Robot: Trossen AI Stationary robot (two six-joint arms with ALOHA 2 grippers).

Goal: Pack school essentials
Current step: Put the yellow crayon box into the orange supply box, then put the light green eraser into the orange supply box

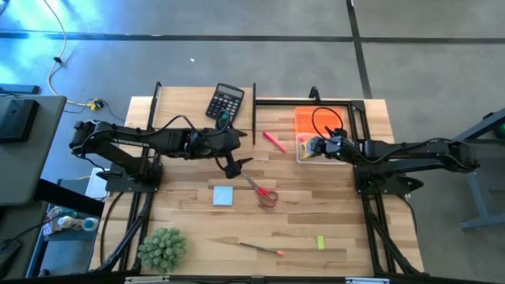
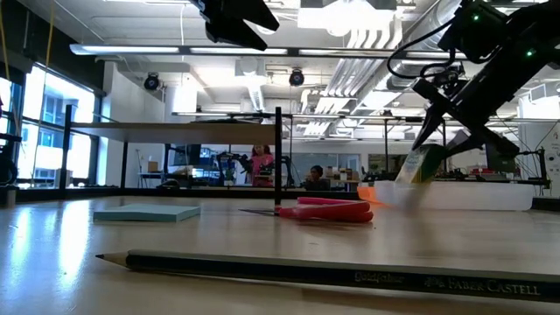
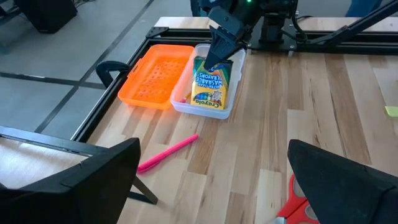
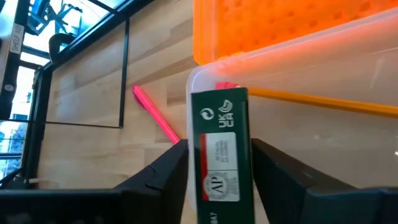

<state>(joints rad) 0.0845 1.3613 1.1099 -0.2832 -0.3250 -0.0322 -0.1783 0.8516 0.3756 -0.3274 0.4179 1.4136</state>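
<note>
Yellow crayon box leans in the clear plastic bin at the table's far right corner, its top end between the fingers of my right gripper. From the right wrist view the box's green end panel sits in the gap between the two fingers, but I cannot tell whether they press it or have let go. An orange lid lies just beside the bin, toward the far edge, and both are hemmed by the black frame rails along that corner.

My left gripper hangs spread wide and empty above the table's middle, near the red-handled scissors. The pale blue note pad lies just beside the scissors. The pink-red marker rests on bare wood between the calculator and the bin, well clear of both arms.

Along the near edge I have the pencil and the lime-green eraser apart from each other, with the spiky green plant at the near left corner. The wood between these and the scissors is open.
</note>
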